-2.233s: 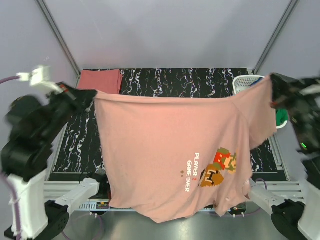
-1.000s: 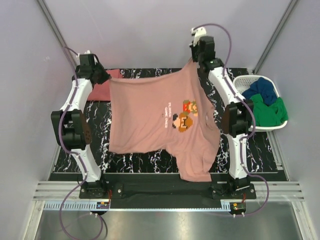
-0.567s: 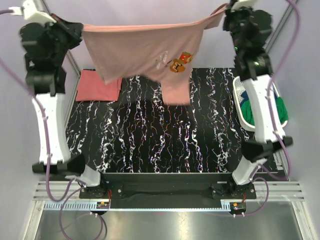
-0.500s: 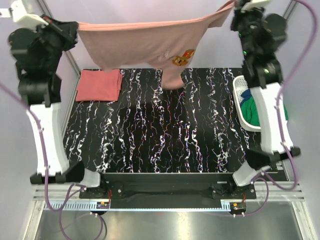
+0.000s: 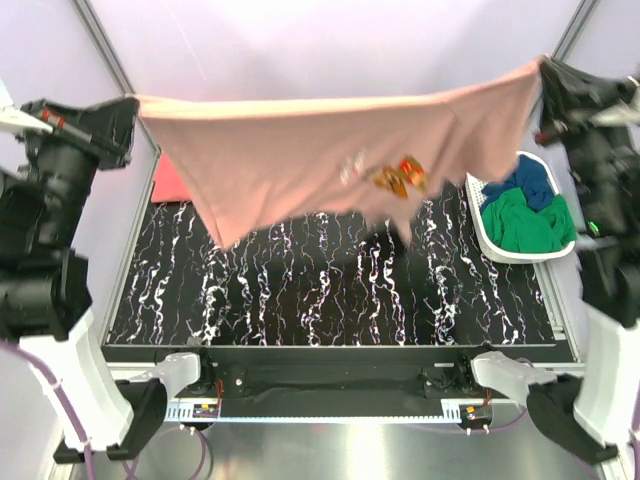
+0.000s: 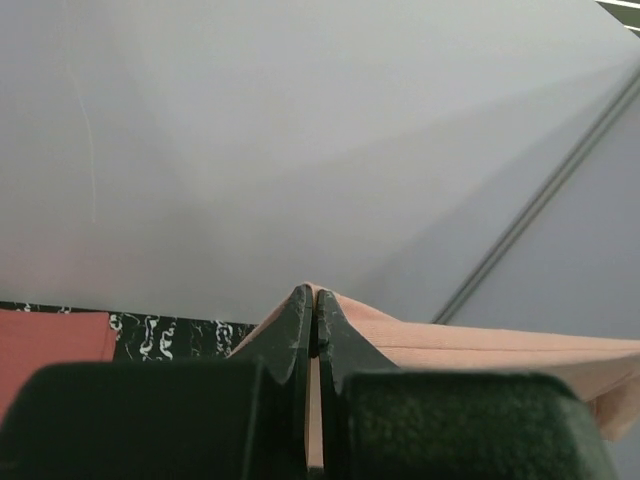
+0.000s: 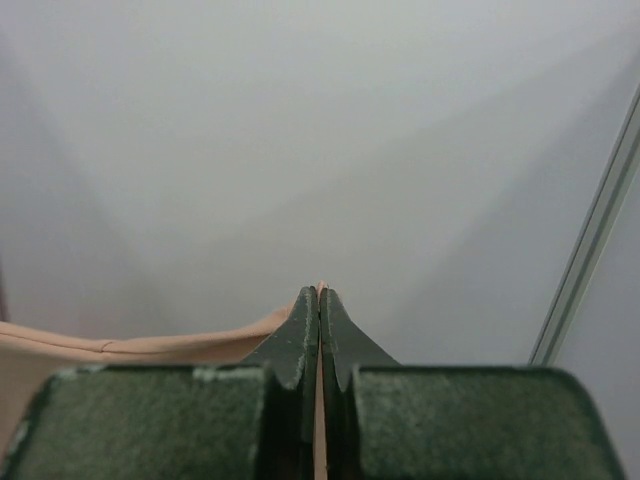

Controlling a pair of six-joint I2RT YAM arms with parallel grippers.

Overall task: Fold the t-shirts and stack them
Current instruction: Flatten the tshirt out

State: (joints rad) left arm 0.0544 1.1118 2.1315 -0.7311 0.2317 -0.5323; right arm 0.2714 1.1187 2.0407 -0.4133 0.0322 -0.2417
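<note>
Salmon-pink shirt (image 5: 300, 150) hung taut between my left claw (image 5: 130, 102) and right claw (image 5: 544, 70), both clamped on thin hems; pulling further apart might have slipped a corner free.

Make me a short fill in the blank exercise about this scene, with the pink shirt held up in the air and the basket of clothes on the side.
1. The left gripper and the right gripper are both ____ on the top edge of the pale pink t-shirt.
2. The white basket holds a blue garment and a ____ one.
3. The coral-red t-shirt lies at the far ____ corner of the table.

Missing words: shut; green; left.
</note>
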